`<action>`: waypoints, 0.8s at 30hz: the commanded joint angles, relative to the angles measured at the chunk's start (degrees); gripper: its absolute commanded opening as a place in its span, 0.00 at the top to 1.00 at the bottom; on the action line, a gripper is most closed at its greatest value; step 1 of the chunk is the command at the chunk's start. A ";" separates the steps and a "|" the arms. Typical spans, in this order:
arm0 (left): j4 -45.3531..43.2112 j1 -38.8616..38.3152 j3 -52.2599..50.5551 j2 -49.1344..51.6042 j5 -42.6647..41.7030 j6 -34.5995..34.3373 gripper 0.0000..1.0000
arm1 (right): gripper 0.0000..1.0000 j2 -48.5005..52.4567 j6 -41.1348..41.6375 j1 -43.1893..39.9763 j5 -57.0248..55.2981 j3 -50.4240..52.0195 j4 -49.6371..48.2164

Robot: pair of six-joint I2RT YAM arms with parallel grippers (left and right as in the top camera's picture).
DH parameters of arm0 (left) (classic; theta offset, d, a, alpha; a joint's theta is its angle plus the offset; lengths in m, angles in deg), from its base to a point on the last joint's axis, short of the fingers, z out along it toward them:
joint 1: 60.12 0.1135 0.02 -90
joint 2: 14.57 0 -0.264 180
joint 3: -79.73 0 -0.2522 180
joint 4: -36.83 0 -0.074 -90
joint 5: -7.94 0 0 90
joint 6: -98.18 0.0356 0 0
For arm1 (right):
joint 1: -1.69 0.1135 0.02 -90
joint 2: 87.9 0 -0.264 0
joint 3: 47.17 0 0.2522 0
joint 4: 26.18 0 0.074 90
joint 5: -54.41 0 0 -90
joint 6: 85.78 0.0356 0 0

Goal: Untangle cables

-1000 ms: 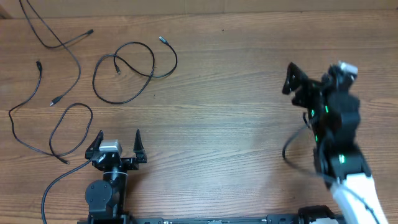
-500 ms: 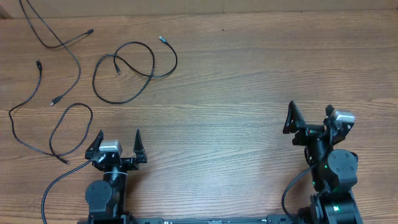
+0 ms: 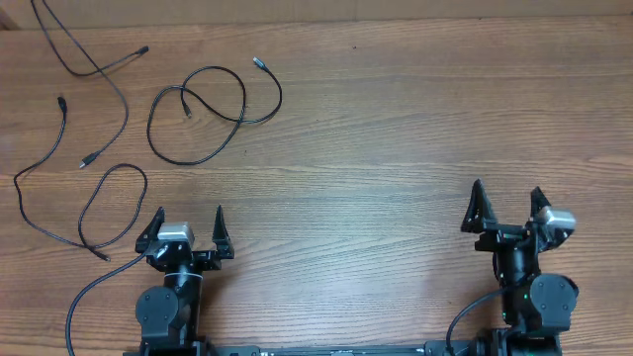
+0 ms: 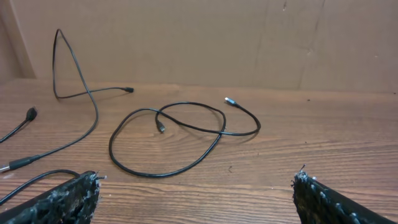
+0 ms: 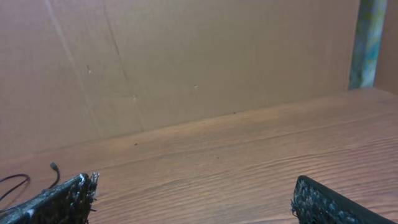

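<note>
While left arm is parked at near table [image 3: 376,148] edge & right arm is still moving back to it, w/ left gripper [image 3: 188,213] & right gripper [image 3: 507,188] both splayed wide & empty, left gripper sits close beside cable at far left. Could tighten looped cable [image 4: 222,132] at its crossover if pinching 2 strands at once. Could also drag neighbouring cords into each other, esp. w/ long reach for right arm.

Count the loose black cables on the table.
3: a looped cable centre-left; a far-left cable snaking down the table's left side; a top-left cable that runs off the frame edge, so more may be hidden.
</note>
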 commanded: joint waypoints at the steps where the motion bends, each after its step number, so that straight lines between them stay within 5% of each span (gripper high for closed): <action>1: 0.09 0.33 -0.31 -0.61 0.52 -0.50 0.00 | 0.00 -3.87 -0.46 -1.38 1.90 3.06 -0.33; 24: 0.09 0.33 -0.31 -0.61 0.52 -0.50 0.00 | 0.00 -6.34 -4.46 -1.42 2.27 5.49 2.78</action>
